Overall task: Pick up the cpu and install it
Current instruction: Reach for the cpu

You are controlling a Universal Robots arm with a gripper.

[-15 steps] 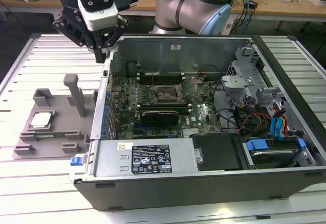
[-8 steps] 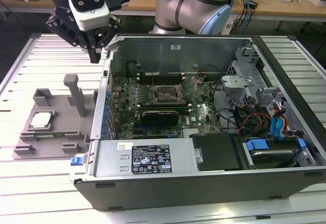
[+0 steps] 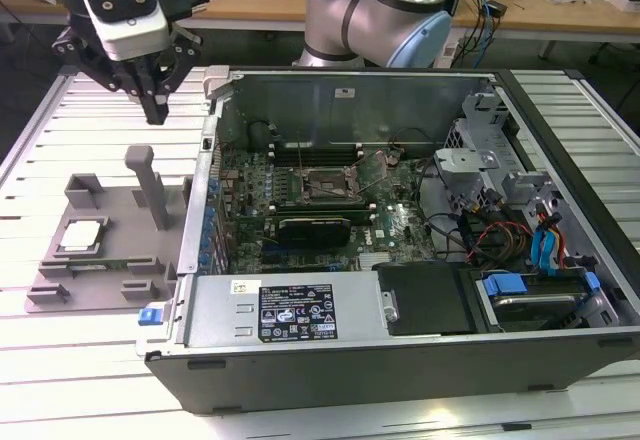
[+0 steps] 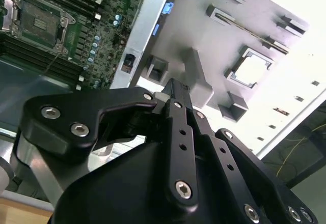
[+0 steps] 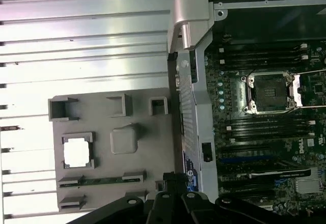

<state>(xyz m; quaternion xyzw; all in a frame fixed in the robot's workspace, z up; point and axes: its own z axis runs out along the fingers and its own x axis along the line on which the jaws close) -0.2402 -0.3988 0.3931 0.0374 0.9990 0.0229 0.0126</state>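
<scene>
The cpu [image 3: 82, 235] is a small square chip with a shiny pale top, lying flat in a recess of the grey fixture plate [image 3: 112, 263] at the exterior view's left. In both wrist views the cpu [image 4: 253, 70] [image 5: 77, 150] shows as a bright square. My gripper [image 3: 156, 110] hangs above the plate's far edge, near the upright post [image 3: 150, 185], well above the chip and apart from it. Its fingers [image 4: 175, 89] are shut together with nothing between them. The black socket frame [image 3: 325, 185] [image 5: 270, 91] sits on the motherboard inside the open case.
An open computer case [image 3: 400, 320] lies at the exterior view's right, its metal side wall [image 5: 191, 107] standing between fixture plate and motherboard. Cables and drive cages [image 3: 530, 230] fill its far end. The slatted metal table [image 3: 90, 380] carries everything.
</scene>
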